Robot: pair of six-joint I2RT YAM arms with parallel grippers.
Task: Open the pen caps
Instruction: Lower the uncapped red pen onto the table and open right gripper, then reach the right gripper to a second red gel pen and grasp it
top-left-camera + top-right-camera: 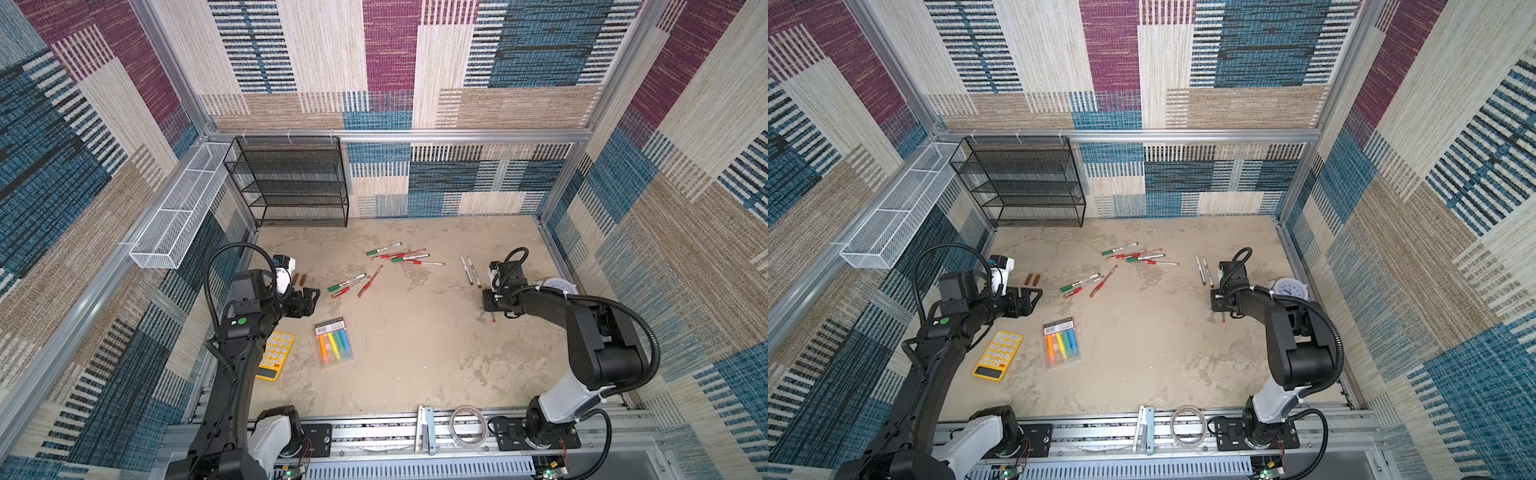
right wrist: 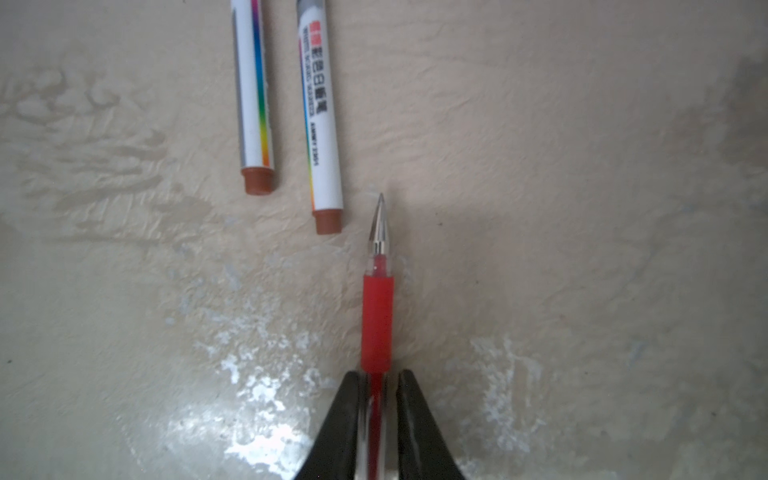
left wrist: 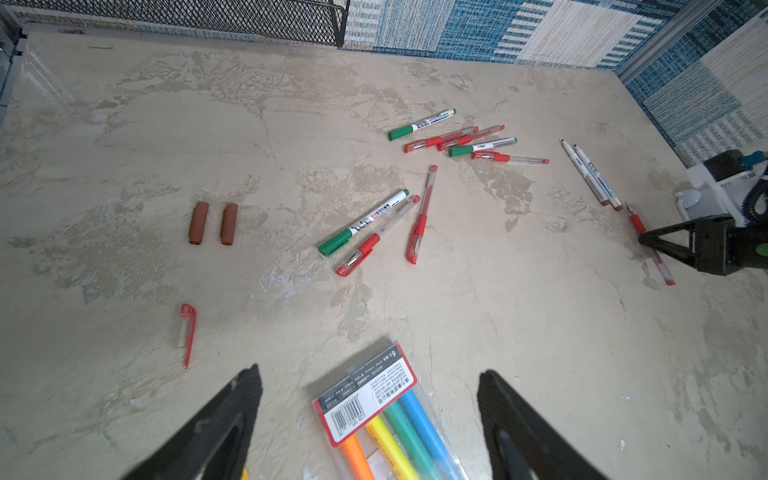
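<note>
The right gripper (image 2: pixel 377 374) has its jaws close on both sides of a red pen (image 2: pixel 377 316) with a bare tip, far right of the highlighter pack (image 1: pixel 334 343). I cannot tell if they squeeze it. The left gripper (image 3: pixel 369 371) is spread wide beside the pack. Two brown caps (image 3: pixel 198 223) and a red cap (image 3: pixel 188 328) lie loose left of the pack. Capped pens (image 1: pixel 399 255) lie behind it.
</note>
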